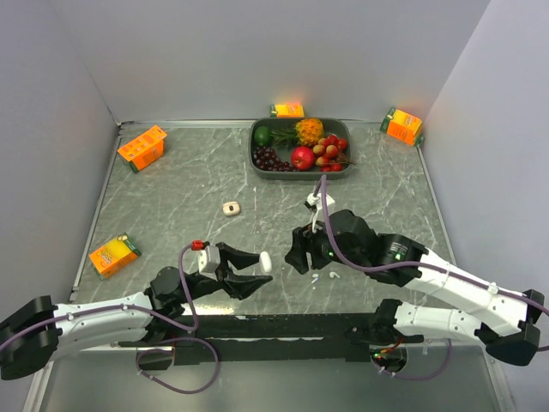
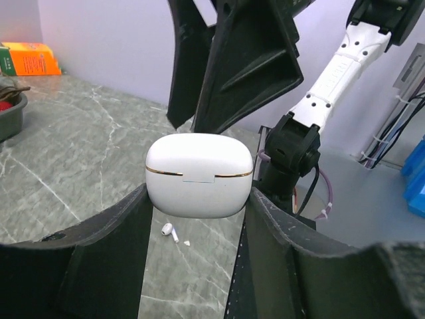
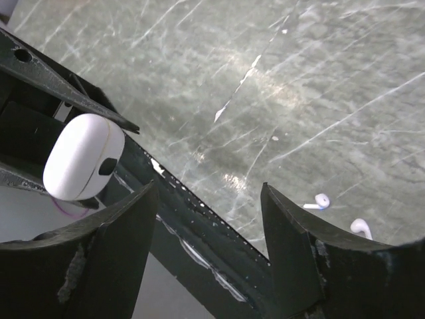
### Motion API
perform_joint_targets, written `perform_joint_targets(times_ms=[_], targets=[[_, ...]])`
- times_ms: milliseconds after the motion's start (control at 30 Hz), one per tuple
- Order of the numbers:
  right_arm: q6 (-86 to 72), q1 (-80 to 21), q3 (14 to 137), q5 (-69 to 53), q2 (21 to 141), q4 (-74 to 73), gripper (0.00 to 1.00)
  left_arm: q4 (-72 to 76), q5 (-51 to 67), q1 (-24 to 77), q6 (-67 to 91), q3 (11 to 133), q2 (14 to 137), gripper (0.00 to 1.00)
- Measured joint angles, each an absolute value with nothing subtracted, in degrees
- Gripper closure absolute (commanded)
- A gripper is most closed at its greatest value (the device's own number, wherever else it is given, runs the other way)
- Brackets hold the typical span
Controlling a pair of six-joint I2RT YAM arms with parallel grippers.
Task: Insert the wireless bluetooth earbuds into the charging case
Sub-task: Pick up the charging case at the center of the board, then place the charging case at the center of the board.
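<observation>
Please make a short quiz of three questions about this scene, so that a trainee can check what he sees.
1. True or false: the lid of the white charging case, held in the left gripper, is open.
2. Where do the two earbuds lie? A: between the left gripper's fingers. B: on the table, close to the right gripper. C: inside the case.
3. How many orange juice cartons are on the table?
Key: 1 false, the lid is shut. 2 B. 3 four.
</observation>
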State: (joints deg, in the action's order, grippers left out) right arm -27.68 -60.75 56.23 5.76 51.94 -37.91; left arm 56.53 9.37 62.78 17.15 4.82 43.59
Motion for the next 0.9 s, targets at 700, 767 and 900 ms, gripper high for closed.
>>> perform_joint_targets(times_ms=[700,767,900], targets=[[-26.65,-62.26,59.07,1.78,55.86,-34.39,0.35,54.54,9.56,65.6,14.22,5.82,42.22,0.99],[-26.48,-62.72,60.03,1.8,56.51,-34.28,0.35,54.54,9.5,65.91,14.24,5.82,42.37,0.99],[-26.11,-63.81,61.58,1.91,57.36,-34.15,0.35,54.52,9.23,66.39,14.2,5.85,42.68,0.99]])
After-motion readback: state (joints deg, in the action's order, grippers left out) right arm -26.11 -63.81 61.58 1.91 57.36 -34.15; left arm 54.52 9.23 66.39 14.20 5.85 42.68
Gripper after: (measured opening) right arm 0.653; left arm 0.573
